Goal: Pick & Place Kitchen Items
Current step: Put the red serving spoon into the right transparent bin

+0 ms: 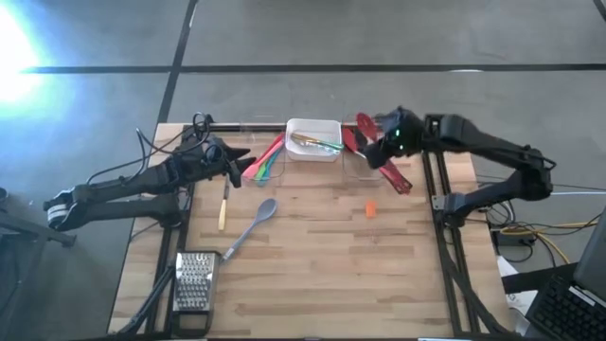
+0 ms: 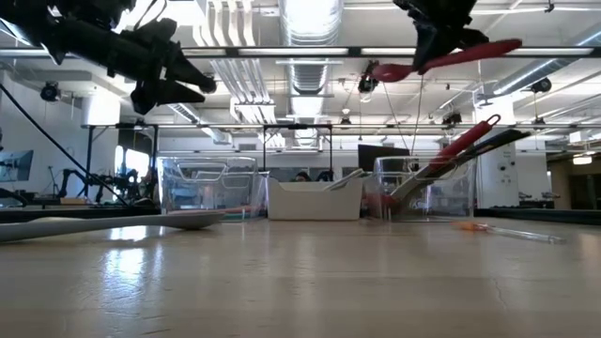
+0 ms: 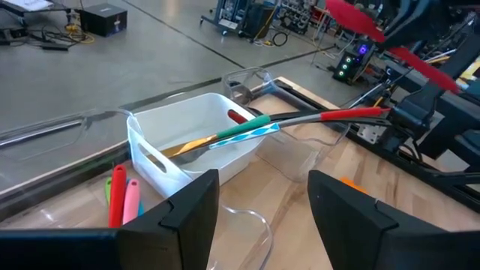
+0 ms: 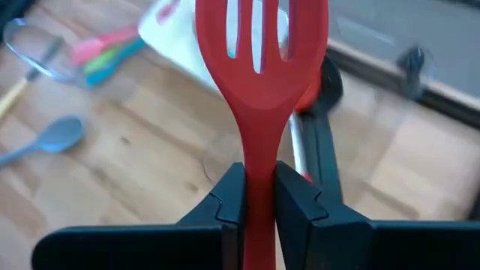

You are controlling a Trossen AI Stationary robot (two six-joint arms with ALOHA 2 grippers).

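My right gripper (image 4: 259, 201) is shut on a red slotted spatula (image 4: 259, 52), high above the far right of the table (image 1: 383, 147). Below it a clear container (image 2: 423, 188) holds red and black utensils that lean on its rim. A white bin (image 1: 313, 139) at the far middle holds several utensils, with long handles (image 3: 300, 120) sticking out over its rim. Pink, red and green utensils (image 1: 265, 161) lie in a clear container at the far left. My left gripper (image 3: 262, 217) hangs open and touches nothing, at the far left (image 1: 239, 163). A grey spoon (image 1: 256, 223) lies flat on the table. My right gripper pinches the red spatula's handle (image 4: 259, 176) between its two fingers, just behind the slotted head. The fingers slant down from above and lie across the handle. The spatula is lifted clear and lies almost level, its handle end (image 2: 512, 43) a little higher than its head (image 2: 380, 70).
A metal grater (image 1: 194, 281) lies at the near left corner. A wooden-handled utensil (image 1: 224, 204) lies near the left arm. A small orange piece (image 1: 370, 209) sits right of centre. The near half of the wooden table (image 1: 331, 284) is mostly bare.
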